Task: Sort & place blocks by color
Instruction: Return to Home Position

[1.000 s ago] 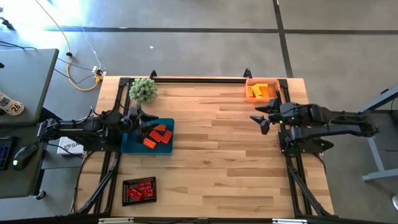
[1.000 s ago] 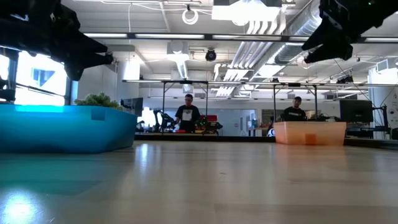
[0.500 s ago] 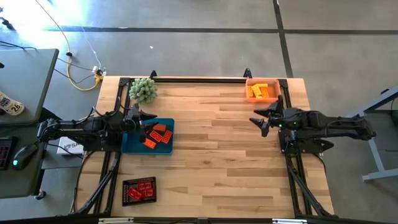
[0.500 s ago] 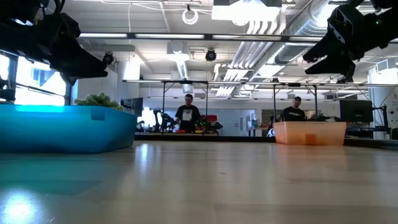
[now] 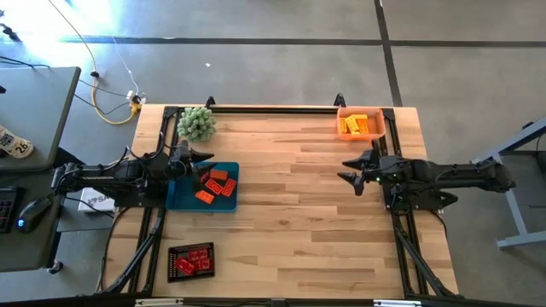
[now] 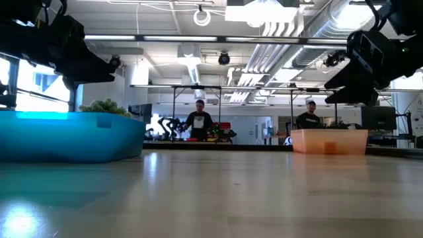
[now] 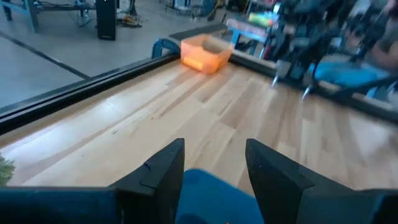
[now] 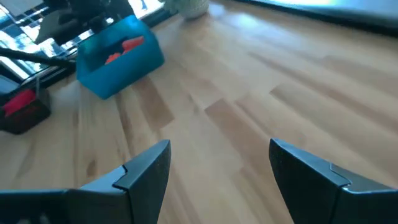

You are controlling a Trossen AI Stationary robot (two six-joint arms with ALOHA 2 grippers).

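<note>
Small plastic blocks point(image 5: 215, 185) lie sorted: orange in the blue tray point(image 5: 177, 201), red in the black tray point(image 5: 173, 272), yellow in the orange tray point(image 5: 342, 112). The left gripper point(image 5: 203, 162) hovers empty, fingers spread, by the blue tray; the right gripper point(image 5: 345, 170), also spread, hangs over the table point(image 5: 290, 205). The blocks are probably light, rigid and slick, so pinch their flat sides

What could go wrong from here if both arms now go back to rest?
1. The left gripper hangs open above the blue bin at its edge. A low retreat could catch the rim and shift the bin or spill its blocks.
2. The right gripper, open, is not far from the orange bin at the table's corner; a wide swing might nudge it.
</note>
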